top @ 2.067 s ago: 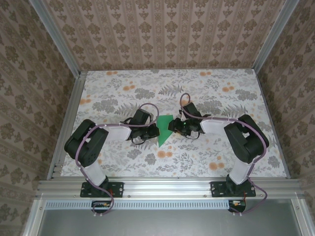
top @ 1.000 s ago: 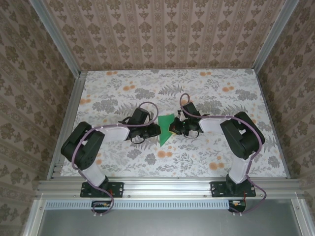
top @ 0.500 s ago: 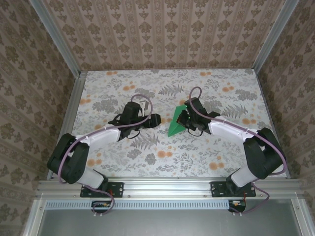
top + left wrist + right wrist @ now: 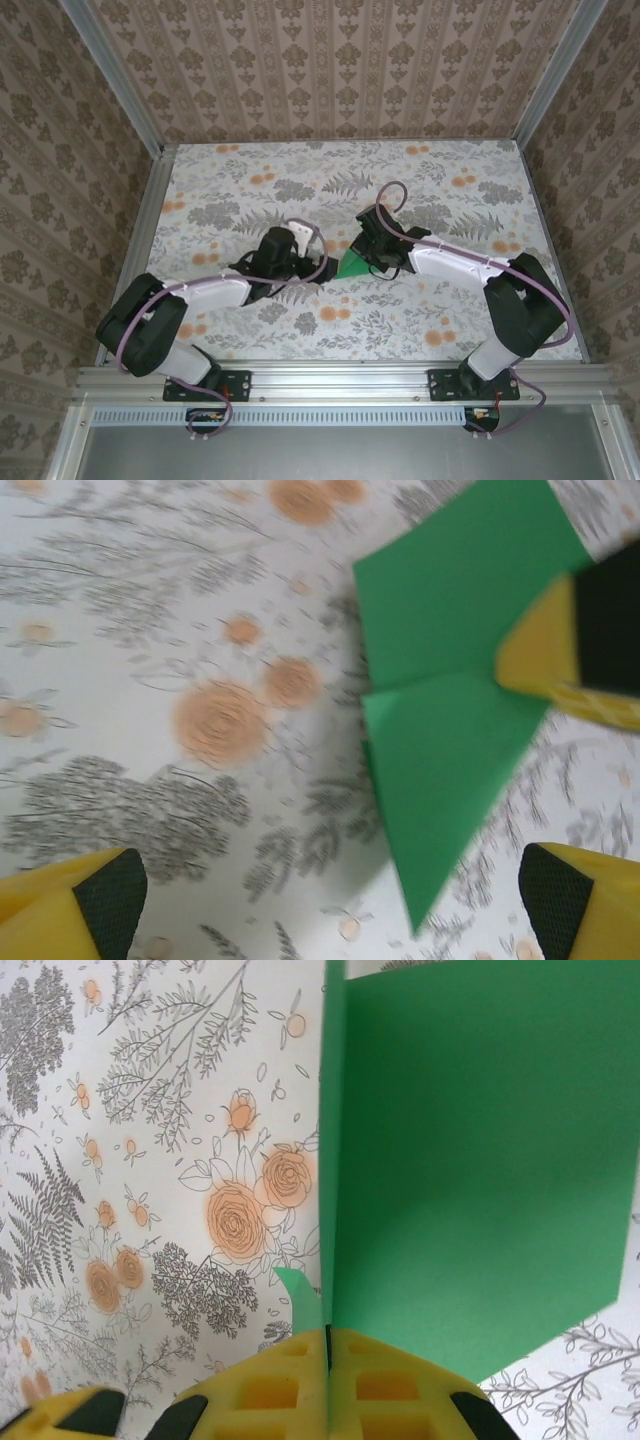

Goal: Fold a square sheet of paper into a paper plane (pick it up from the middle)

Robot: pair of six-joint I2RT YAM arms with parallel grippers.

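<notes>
- Two arms are reaching toward the middle of the table, and their grippers are facing each other there, near together.
- The right gripper is holding the plane, which is a piece of folded bright green paper with a pointed tip.
- In the right wrist view, the yellow fingers of the right gripper are pressing together on the folded edge of the plane, so these jaws are clamped on it.
- From this clamp, the paper is standing on its edge and spreading out to the right, and a small green flap is sticking out on the left of the fold.
- The left gripper is hanging just beside the tip of the plane and is gripping nothing.
- In the left wrist view, the two yellow fingers of the left gripper are showing in the lower corners, wide apart, with the tip of the plane between them.
- In that view, the plane is showing two flaps that are meeting at a crease, and its tip is pointing down between the open jaws.
- One finger of the right gripper is touching the plane at its right side.
- The plane is throwing a soft shadow on the table, but I cannot tell if the tip is touching the surface.
</notes>
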